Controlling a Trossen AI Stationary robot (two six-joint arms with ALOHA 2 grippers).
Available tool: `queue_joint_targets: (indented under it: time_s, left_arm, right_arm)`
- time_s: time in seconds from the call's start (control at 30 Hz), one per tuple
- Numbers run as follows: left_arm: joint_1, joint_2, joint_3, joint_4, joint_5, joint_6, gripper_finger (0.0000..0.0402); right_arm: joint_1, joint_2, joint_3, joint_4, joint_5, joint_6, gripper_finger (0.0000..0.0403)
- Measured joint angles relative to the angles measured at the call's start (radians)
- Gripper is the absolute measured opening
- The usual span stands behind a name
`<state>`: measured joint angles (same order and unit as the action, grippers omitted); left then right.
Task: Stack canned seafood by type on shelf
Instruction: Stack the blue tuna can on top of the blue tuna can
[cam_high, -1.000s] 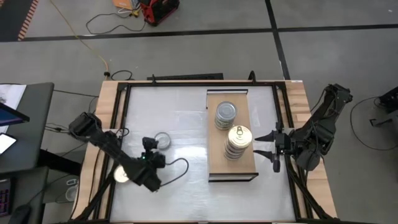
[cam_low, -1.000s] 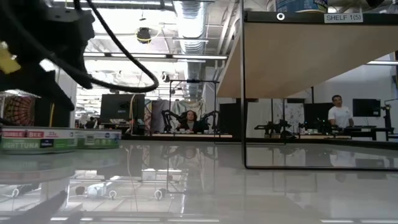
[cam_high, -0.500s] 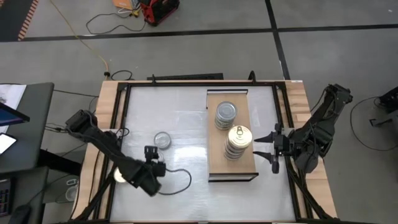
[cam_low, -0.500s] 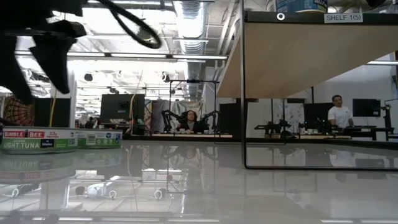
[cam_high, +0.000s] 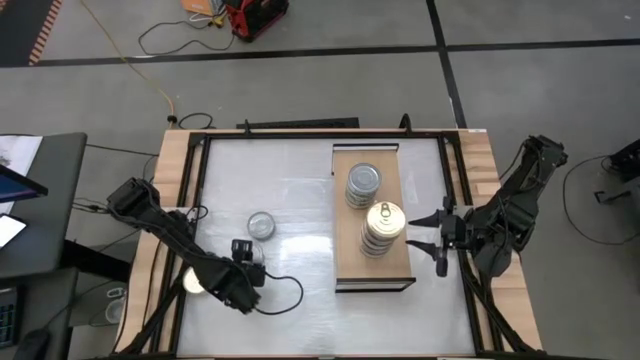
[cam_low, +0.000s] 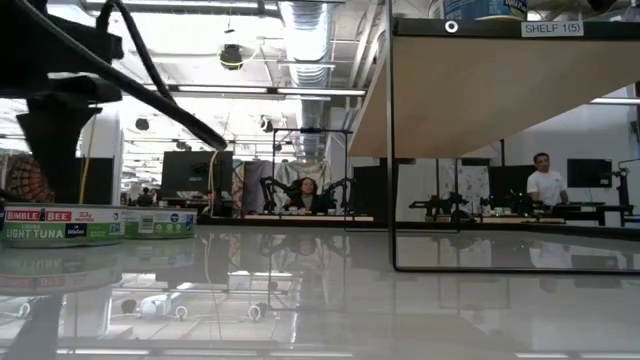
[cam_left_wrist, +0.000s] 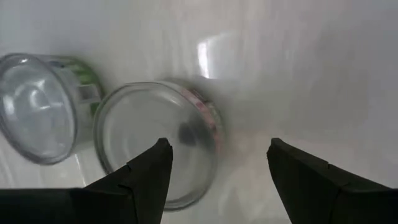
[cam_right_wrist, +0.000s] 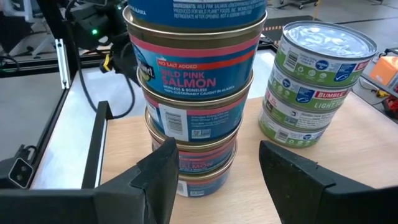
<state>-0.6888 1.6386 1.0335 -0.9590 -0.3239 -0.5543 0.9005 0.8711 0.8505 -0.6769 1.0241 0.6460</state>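
On the left side of the table (cam_high: 300, 180), the left claw (cam_high: 248, 262) hangs low over the white top, fingers spread apart and gripping nothing. Its wrist camera looks straight down on two tins lying side by side between and past those fingers: a silver-lidded tin with a pink-edged label (cam_left_wrist: 158, 140), and touching it a second silver-lidded tin with a green label (cam_left_wrist: 40, 106). From overhead only one loose silver-lidded tin (cam_high: 261, 224) shows clearly, sitting on the table just beyond the claw, and well apart from the shelf (cam_high: 345, 270). The level camera catches a green tuna tin (cam_low: 95, 224) at the left, with dark arm parts above it.

Across to the right side: the right claw (cam_high: 432, 243) waits just beside the shelf's right edge, fingers parted, nothing between them. Straight ahead of it stands the salmon stack (cam_right_wrist: 196, 93), pink-labelled tins piled upright with a gold pull-tab lid on top in the overhead view (cam_high: 384, 216). Beyond that, farther along the wooden board, stands the shorter tuna stack (cam_right_wrist: 317, 81), green labels, plain silver lid, close to the salmon but apart from it.
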Motion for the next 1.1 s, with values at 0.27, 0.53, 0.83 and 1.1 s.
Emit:
queue_joint_targets:
  time_s: [0.27, 0.53, 0.83, 1.1]
  left_arm:
    - [-0.004, 0.0, -0.072, 0.009, -0.237, 0.022, 0.0251]
    - [0.034, -0.003, 0.017, -0.153, -0.082, 0.033, 0.0251]
    - [0.004, -0.003, 0.058, -0.287, 0.305, 0.087, 0.0251]
    - [-0.023, -0.003, 0.019, -0.371, 0.318, 0.053, 0.025]
  right_arm:
    - [0.0, 0.0, 0.0, -0.003, 0.0, -0.002, 0.0246]
    - [0.0, 0.0, 0.0, -0.002, 0.0, 0.0, 0.0246]
    - [0.003, 0.0, 0.0, 0.006, 0.0, 0.0, 0.0246]
    - [0.0, 0.0, 0.0, 0.004, 0.0, -0.001, 0.0246]
